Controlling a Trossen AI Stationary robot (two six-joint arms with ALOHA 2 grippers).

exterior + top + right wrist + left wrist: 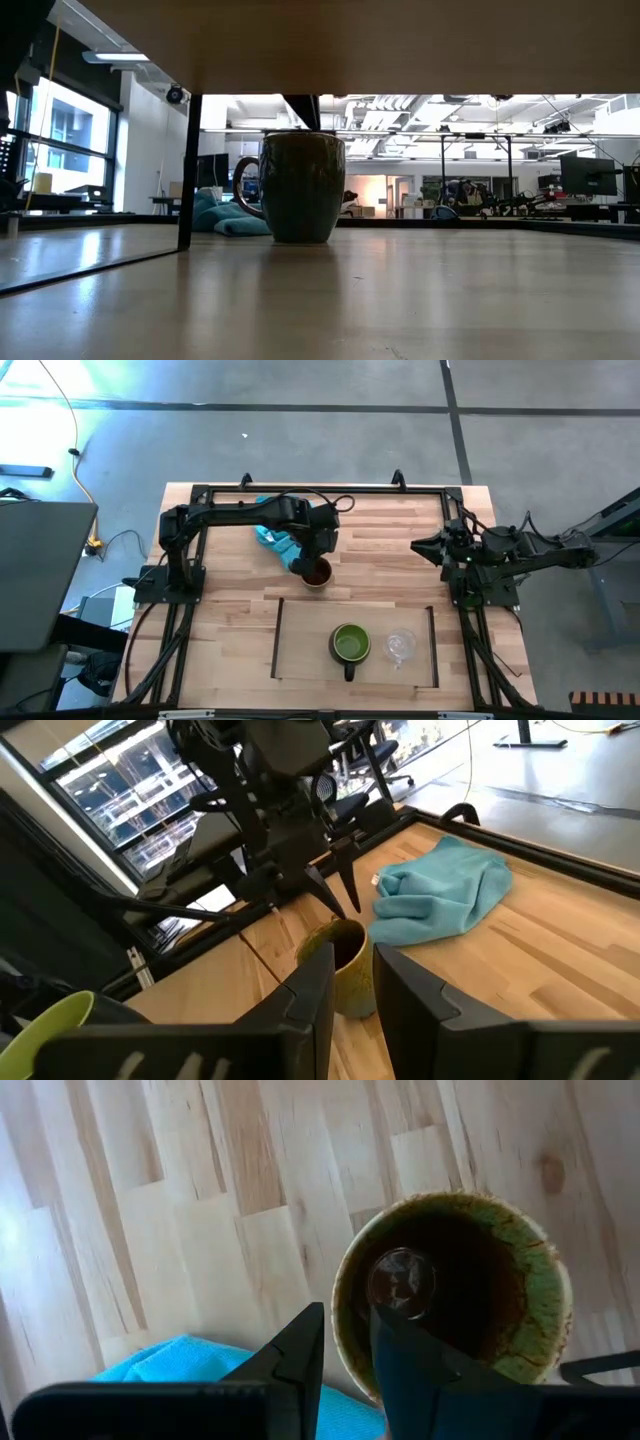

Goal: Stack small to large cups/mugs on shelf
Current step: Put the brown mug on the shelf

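**Brown mug just below the open left gripper, behind the shelf**

In the high view, the left gripper [318,563] is seen just above the frame's centre, directly over the brown mug [317,575], which stands upright on the table [230,630] just above the upper edge of the shelf [305,645]. In the left wrist view the mug's rim is seen below the two parted fingers [300,1350]: one finger is above the outside of the wall, the other [410,1365] above the inside of the cup. The same parted fingers are shown from the side in the right wrist view, where the mug [340,965] is seen below the left gripper [340,905], with the cloth [445,895] near it at the upper right of that frame.

The cloth [275,540] is found at upper centre-left in the high view, partly covered by the left arm.

On the shelf, at lower centre, the green mug [350,644] is set upright with its handle pointed toward the frame's bottom; the glass cup [401,646] is placed just right of it, apart.

The right gripper [425,546] is held at the right of the frame, well apart from all cups, its fingers narrowly parted and nothing between them.
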